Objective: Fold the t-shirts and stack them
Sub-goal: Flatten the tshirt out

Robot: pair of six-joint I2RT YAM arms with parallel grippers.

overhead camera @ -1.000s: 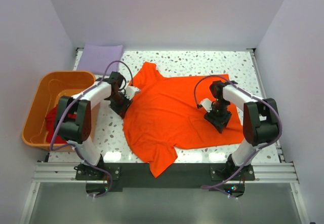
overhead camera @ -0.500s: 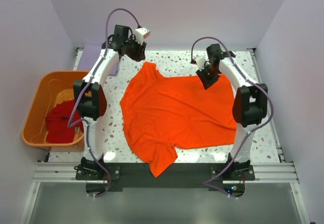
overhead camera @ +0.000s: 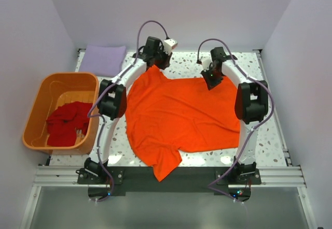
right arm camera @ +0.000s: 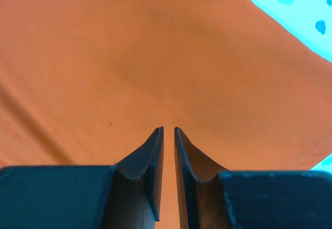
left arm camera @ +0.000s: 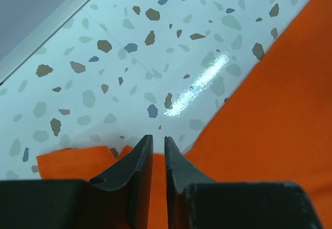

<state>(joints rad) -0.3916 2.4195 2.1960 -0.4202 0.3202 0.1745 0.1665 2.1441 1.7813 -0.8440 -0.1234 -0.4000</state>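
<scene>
speckled table [overhead camera: 181, 63], left gripper [left arm camera: 158, 145] now swung to orange t-shirt [overhead camera: 176, 110] sleeve, nearly closed; right gripper [right arm camera: 168, 134] likewise

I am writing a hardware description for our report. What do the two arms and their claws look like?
Both the left arm and the right arm have white links joined by bulky black joint housings. A thin purple cable loops along each. The left claw and the right claw each have two matt black fingers, flat inside, tapering to thin tips. No markings are readable.
</scene>
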